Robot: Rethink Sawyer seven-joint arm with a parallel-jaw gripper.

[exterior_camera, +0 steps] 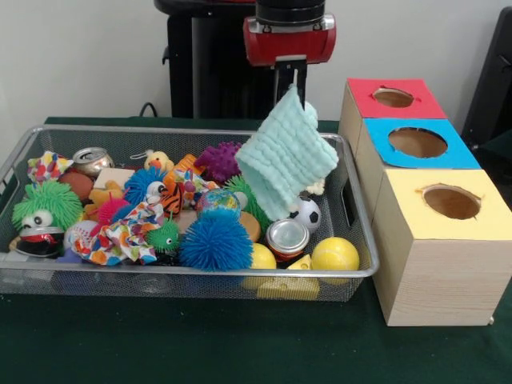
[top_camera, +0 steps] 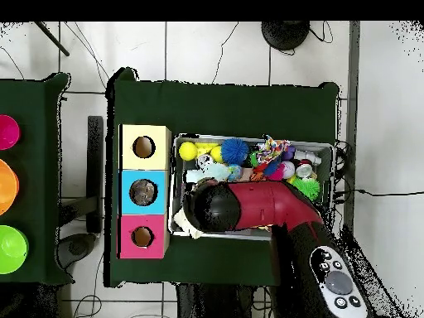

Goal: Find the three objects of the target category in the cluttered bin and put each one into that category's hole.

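My gripper (exterior_camera: 290, 86) hangs over the right half of the wire bin (exterior_camera: 184, 274), shut on a mint-green cloth (exterior_camera: 286, 156). The cloth dangles clear above the toys, its lower edge near a small soccer ball (exterior_camera: 306, 214). Right of the bin stand three wooden boxes with holes: red (exterior_camera: 393, 98) at the back, blue (exterior_camera: 418, 142) in the middle, yellow (exterior_camera: 451, 202) at the front. A patterned cloth (exterior_camera: 120, 236) lies among the toys at the bin's left. In the overhead view the arm's head (top_camera: 217, 207) hides the gripper, beside the blue box (top_camera: 144, 192).
The bin holds a blue spiky ball (exterior_camera: 215, 240), yellow balls (exterior_camera: 335, 254), a can (exterior_camera: 287, 238), a purple spiky ball (exterior_camera: 218, 160) and a green furry toy (exterior_camera: 44, 210). Coloured bowls (top_camera: 7, 186) sit on a second table in the overhead view.
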